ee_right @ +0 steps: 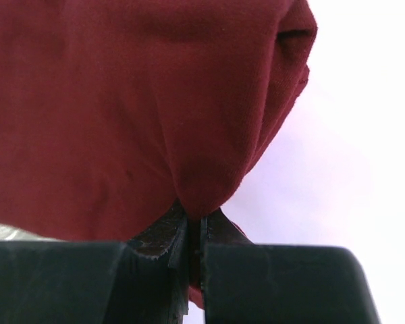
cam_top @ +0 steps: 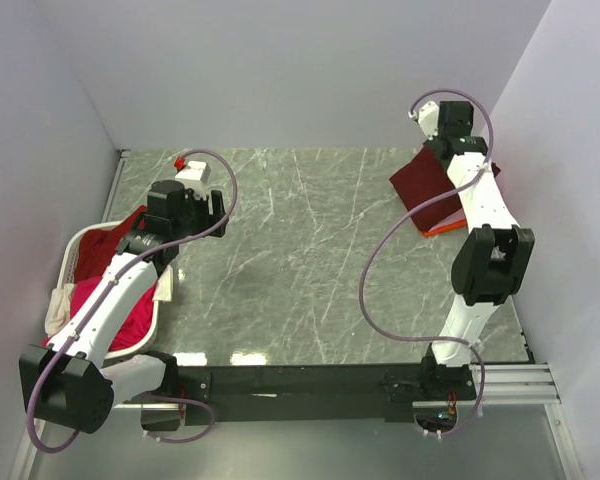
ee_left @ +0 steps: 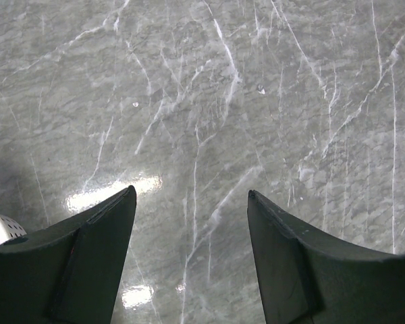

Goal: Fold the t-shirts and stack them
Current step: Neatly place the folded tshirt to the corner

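One maroon t-shirt, diagonal, far-right

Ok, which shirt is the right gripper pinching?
The dark maroon shirt at the far right, held up over a pink one and an orange one; the rest are in the basket on the left.

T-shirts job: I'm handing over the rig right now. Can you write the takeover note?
Left gripper: open, empty, over bare table beside the white basket.
Right gripper: shut on an edge of the maroon t-shirt.
Not done yet: maroon t-shirt, held up at far right over a pink and an orange t-shirt.
Left: magenta t-shirt, red one and cream one are bunched in the basket, unfolded.
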Robot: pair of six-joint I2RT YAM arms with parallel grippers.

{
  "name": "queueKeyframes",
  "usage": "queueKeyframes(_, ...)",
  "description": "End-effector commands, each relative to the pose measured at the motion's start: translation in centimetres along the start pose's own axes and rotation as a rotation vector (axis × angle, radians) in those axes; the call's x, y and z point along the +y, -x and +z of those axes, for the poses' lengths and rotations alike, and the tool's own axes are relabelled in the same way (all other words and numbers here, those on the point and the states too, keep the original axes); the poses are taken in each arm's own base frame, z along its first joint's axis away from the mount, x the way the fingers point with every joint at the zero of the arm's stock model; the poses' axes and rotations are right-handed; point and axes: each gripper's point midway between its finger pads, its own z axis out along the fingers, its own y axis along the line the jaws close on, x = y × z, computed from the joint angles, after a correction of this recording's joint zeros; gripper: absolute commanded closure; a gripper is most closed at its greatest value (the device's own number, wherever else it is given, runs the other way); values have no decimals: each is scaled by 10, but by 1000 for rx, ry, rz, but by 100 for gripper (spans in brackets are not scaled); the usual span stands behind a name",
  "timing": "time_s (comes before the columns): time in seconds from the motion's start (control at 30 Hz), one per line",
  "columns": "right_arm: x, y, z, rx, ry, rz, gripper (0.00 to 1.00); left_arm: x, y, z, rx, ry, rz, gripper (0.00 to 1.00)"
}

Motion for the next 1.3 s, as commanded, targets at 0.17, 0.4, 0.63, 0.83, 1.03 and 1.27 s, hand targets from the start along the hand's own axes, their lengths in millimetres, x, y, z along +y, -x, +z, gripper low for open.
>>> queueKeyframes(0.17,-57,-5,26,29,-190,24,100,-3,13,-3,-47,-11,22,28)
queueKeyframes(0.4,-72,-43,68,277,-478,-11,35,-2,13,-3,-47,-10,23,28)
queueKeyframes(0.63,-79,-22,53,206,-502,108,33,-1,14,-4,-57,0,26,28)
queueKeyframes(0.83,-47,16,27,22,-231,226,32,1,19,-9,-85,12,25,28)
queueKeyframes(1.03,44,17,10,-74,295,152,32,2,18,-8,-83,19,27,28)
queueKeyframes(1.27,115,-27,3,-28,496,78,32,1,14,-4,-69,12,24,28)
